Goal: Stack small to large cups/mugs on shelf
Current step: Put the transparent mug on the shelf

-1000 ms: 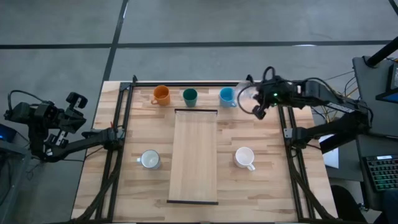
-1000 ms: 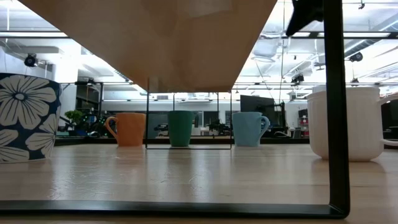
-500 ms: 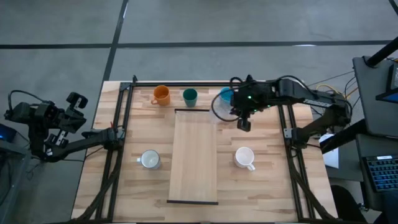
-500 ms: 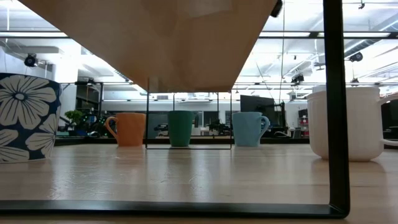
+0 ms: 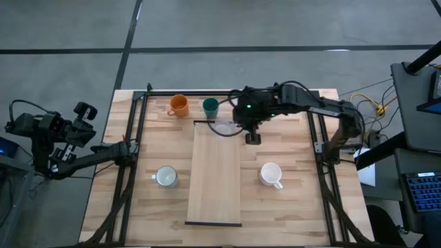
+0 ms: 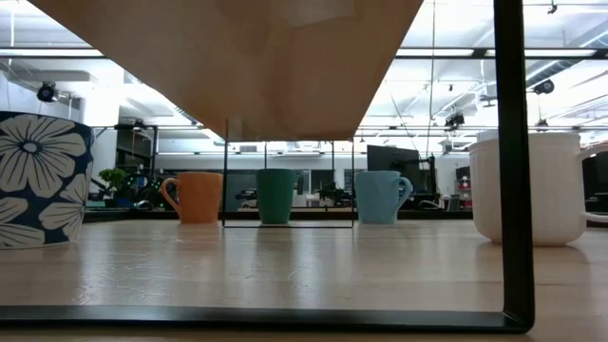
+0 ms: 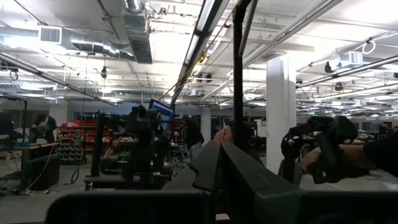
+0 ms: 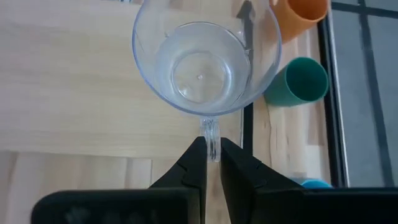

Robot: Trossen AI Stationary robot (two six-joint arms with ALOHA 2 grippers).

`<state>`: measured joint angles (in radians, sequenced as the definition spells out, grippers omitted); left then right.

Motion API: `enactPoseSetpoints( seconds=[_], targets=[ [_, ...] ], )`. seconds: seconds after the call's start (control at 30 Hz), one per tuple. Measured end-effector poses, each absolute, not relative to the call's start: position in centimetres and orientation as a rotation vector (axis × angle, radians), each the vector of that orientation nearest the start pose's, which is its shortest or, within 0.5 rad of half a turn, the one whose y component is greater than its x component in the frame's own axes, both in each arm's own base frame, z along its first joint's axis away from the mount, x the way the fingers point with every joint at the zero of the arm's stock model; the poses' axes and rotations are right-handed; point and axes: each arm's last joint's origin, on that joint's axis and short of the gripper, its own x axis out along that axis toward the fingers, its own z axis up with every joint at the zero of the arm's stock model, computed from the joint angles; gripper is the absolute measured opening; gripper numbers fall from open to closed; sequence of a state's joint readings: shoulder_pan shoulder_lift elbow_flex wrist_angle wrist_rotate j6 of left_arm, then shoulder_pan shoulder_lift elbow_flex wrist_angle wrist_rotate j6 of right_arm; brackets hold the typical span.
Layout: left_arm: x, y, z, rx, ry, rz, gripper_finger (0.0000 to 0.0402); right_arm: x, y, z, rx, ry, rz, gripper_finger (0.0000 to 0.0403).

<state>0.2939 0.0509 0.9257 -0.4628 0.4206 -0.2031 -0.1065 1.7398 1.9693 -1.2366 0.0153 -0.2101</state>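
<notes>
My right gripper [image 8: 211, 152] is shut on the clear glass cup [image 8: 202, 62], which hangs over the far end of the pale wooden shelf [image 5: 216, 179]. In the high view the glass [image 5: 224, 127] shows just right of the dark green cup [image 5: 210, 107]. The orange mug [image 5: 178, 105] and green cup stand along the far edge. The light blue mug [image 6: 380, 197] stands there too, under my arm. A white mug [image 5: 271, 174] and a flowered mug [image 5: 165, 176] stand on either side of the shelf. My left gripper [image 7: 217, 155] is shut and raised off the table's left. My right gripper pinches the glass cup's clear handle [image 8: 211, 134] between its two fingers. The fingers slant down from the table's right side. The cup sits mouth up beyond the fingertips, over the shelf's far end and apparently clear of it.
A black frame rail [image 5: 227, 91] runs along the far edge, with side rails [image 5: 324, 179] at left and right. In the low view the raised shelf [image 6: 237, 57] shows from below, with a black post [image 6: 508, 161] in front of the white mug.
My right gripper has carried the clear glass from the table's far right corner toward the left, past the blue mug, to over the shelf's far end. Its wrist has rolled on the way. It has stayed shut on the handle.
</notes>
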Motion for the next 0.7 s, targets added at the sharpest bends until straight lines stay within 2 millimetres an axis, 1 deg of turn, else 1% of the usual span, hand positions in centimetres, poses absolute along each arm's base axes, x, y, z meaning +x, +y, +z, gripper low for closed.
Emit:
enactPoseSetpoints(
  seconds=[0.13, 0.23, 0.4, 0.53, 0.7],
  targets=[
    [-4.1, -2.5, 38.1, -0.056, -0.371, -0.164, 0.0004, 35.0, -4.8, 39.3, -0.136, 1.012, 0.025, 0.0028],
    [-4.1, -2.5, 38.1, -0.056, -0.371, -0.163, 0.0004, 35.2, -5.9, 39.2, -0.124, 1.005, 0.020, 0.0028],
    [-4.1, -2.5, 38.1, -0.057, -0.371, -0.164, 0.0004, 35.1, -7.3, 39.1, -0.098, 0.994, 0.013, 0.0028],
    [-4.1, -2.5, 38.1, -0.056, -0.370, -0.167, 0.0004, 35.0, -7.9, 39.1, -0.084, 0.993, 0.012, 0.0028],
    [-4.1, -2.5, 38.1, -0.056, -0.370, -0.168, 0.0004, 35.0, -7.8, 39.1, -0.072, 0.985, 0.045, 0.0028]
  ],
)
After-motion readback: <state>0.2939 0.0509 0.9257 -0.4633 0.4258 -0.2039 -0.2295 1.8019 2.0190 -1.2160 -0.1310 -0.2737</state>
